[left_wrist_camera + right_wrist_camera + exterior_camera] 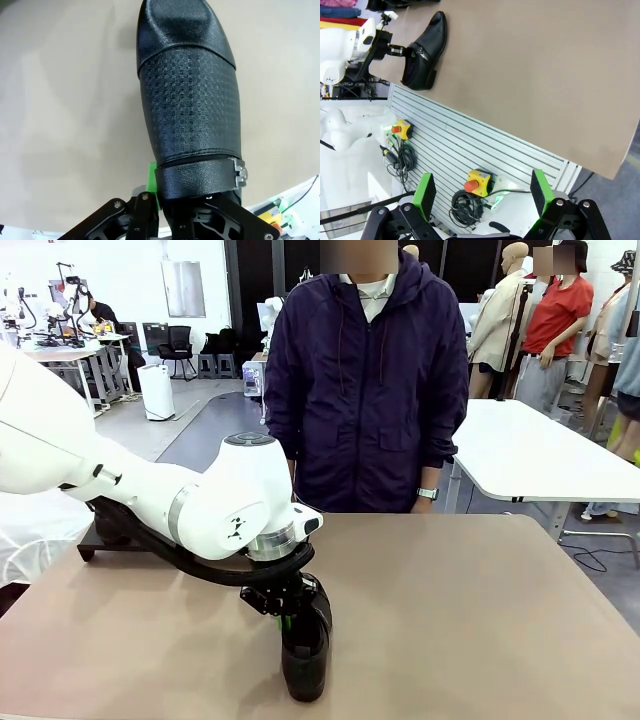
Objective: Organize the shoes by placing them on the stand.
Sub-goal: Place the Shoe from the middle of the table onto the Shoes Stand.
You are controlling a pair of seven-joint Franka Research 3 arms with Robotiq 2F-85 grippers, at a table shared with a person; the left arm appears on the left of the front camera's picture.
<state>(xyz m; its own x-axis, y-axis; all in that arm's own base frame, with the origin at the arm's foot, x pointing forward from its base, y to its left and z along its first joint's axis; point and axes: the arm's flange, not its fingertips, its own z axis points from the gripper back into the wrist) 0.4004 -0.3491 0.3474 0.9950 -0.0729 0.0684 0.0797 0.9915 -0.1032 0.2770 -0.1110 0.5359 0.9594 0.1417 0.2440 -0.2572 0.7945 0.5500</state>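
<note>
While the stand (100,540) sits at the far left of the table (480,620), mostly hidden behind the white left arm, its black frame edge shows just beside the arm's elbow. Farther right, near the table's front edge and a little left of centre, one black shoe (305,660) rests on its sole with its long axis running front to back; from the front camera I cannot tell which end faces the robot. The left gripper (290,625) comes down onto the shoe's rear opening with its fingers clenched on the collar, a green pad (152,182) pressed against the leather across the strap from a small metal buckle (241,175). Seen from that wrist, the embossed upper stretches away to a smooth rounded toe. Behind the table's middle a person in a dark purple jacket (365,390) stands close to the far edge. To the right, the tabletop lies bare. The right gripper (485,192) hangs off the table's side with its fingers spread and holding nothing, above yellow button boxes (479,181).
</note>
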